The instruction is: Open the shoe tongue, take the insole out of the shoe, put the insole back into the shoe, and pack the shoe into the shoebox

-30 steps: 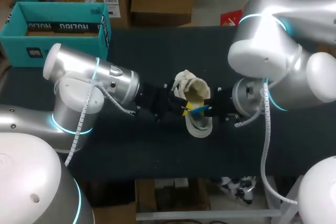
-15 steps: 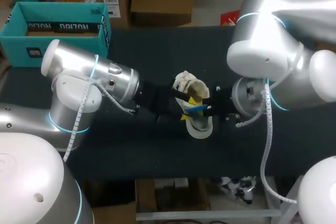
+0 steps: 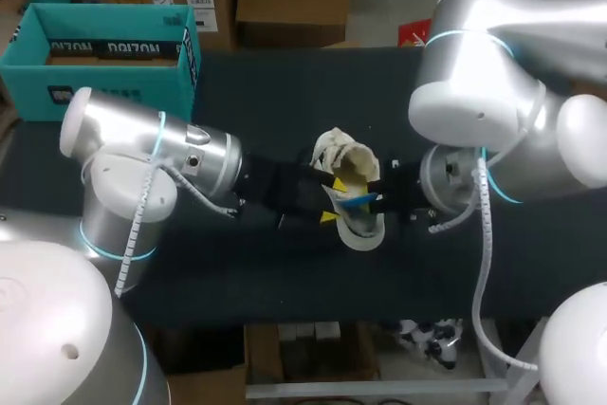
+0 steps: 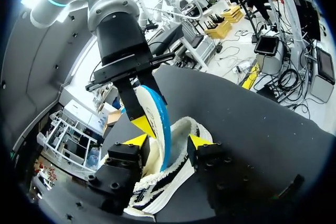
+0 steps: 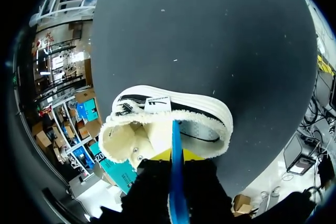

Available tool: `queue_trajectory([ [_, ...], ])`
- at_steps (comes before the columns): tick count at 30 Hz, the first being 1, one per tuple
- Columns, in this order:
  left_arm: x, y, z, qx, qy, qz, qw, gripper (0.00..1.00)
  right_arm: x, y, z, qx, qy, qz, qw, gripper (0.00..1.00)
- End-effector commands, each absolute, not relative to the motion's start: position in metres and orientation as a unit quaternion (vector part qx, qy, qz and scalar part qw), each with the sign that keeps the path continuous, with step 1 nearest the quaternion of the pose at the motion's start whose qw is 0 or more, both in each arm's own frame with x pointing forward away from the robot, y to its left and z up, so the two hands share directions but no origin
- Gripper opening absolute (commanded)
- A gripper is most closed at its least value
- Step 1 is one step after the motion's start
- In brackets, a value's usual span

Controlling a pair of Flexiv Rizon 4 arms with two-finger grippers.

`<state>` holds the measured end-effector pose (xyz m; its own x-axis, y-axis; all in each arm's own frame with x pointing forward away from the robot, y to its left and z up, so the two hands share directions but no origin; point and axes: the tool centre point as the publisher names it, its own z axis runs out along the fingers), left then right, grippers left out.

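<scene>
Head view: at 10 o'clock on the dark tabletop [image 3: 285, 92] a teal shoebox [image 3: 95, 54] is seen, open at the top and well apart from the rest. From 9 o'clock the left arm [image 3: 152, 154] is stretched toward the middle, and the left gripper [image 3: 334, 200] is set at the 9 o'clock side of the shoe [image 3: 349, 154]. The shoe, cream with a fleecy lining and a white sole, is placed near the middle of the tabletop, between the two grippers. In the left wrist view its collar is seen between the left gripper's yellow tips, and the tips are still about half open, so the shoe is not yet gripped there. A blue insole [image 3: 358, 201] is held on edge at the shoe's opening, with its far end inside the collar. At the 3 o'clock side of the shoe the right gripper [image 3: 375, 199] is found, closed on the near end of the insole; in the right wrist view the insole is seen edge-on between the fingers, running straight ahead into the lined opening. The right arm [image 3: 493, 101] is brought in from 3 o'clock and bent above that gripper.
</scene>
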<state>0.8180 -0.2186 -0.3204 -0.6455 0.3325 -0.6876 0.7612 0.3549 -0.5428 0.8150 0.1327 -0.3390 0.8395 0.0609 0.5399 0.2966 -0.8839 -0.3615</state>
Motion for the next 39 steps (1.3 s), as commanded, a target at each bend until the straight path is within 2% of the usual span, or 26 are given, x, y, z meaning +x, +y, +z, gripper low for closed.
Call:
queue_trajectory([
  [1,0.812,-0.217,-0.32,0.338,0.791,-0.447,0.246,0.31,0.812,0.135,-0.341,-0.925,-0.078,-0.314,0.198,0.0],
  [3,0.813,-0.22,-0.321,0.335,0.794,-0.445,0.244,0.36,0.812,0.135,-0.341,-0.925,-0.079,-0.314,0.198,0.0],
  [7,0.817,-0.227,-0.325,0.332,0.799,-0.439,0.244,0.38,0.811,0.137,-0.341,-0.925,-0.08,-0.315,0.198,0.0],
  [10,0.82,-0.231,-0.326,0.33,0.801,-0.435,0.246,0.32,0.811,0.138,-0.341,-0.924,-0.081,-0.316,0.198,0.0],
  [15,0.825,-0.235,-0.328,0.323,0.805,-0.425,0.259,0.0,0.811,0.14,-0.341,-0.924,-0.082,-0.316,0.2,0.0],
  [22,0.827,-0.236,-0.33,0.317,0.808,-0.42,0.265,0.0,0.811,0.142,-0.339,-0.923,-0.089,-0.315,0.204,0.0],
  [24,0.825,-0.235,-0.33,0.318,0.807,-0.421,0.267,0.0,0.809,0.142,-0.339,-0.923,-0.09,-0.315,0.204,0.47],
  [25,0.825,-0.234,-0.33,0.318,0.806,-0.421,0.268,0.0,0.808,0.141,-0.338,-0.923,-0.09,-0.314,0.204,0.86],
  [26,0.824,-0.234,-0.33,0.318,0.806,-0.421,0.269,0.0,0.806,0.14,-0.338,-0.924,-0.089,-0.312,0.202,0.98],
  [27,0.824,-0.233,-0.33,0.319,0.805,-0.421,0.27,0.0,0.804,0.139,-0.338,-0.926,-0.087,-0.309,0.2,0.96],
  [28,0.823,-0.233,-0.33,0.319,0.805,-0.421,0.271,0.0,0.802,0.137,-0.338,-0.927,-0.084,-0.307,0.199,0.83],
  [29,0.822,-0.232,-0.33,0.319,0.804,-0.422,0.272,0.0,0.8,0.136,-0.339,-0.928,-0.082,-0.305,0.199,0.63],
  [31,0.821,-0.231,-0.329,0.319,0.803,-0.422,0.273,0.0,0.796,0.133,-0.341,-0.93,-0.075,-0.302,0.196,0.31],
  [33,0.819,-0.23,-0.329,0.318,0.803,-0.422,0.274,0.0,0.794,0.131,-0.343,-0.93,-0.072,-0.301,0.198,0.15],
  [34,0.819,-0.229,-0.328,0.318,0.803,-0.423,0.275,0.0,0.793,0.13,-0.343,-0.93,-0.07,-0.3,0.198,0.03],
  [35,0.818,-0.229,-0.328,0.319,0.803,-0.422,0.275,0.0,0.793,0.13,-0.344,-0.93,-0.07,-0.3,0.198,0.0],
  [39,0.818,-0.23,-0.329,0.318,0.805,-0.419,0.275,0.0,0.796,0.131,-0.345,-0.931,-0.07,-0.299,0.2,0.0],
])
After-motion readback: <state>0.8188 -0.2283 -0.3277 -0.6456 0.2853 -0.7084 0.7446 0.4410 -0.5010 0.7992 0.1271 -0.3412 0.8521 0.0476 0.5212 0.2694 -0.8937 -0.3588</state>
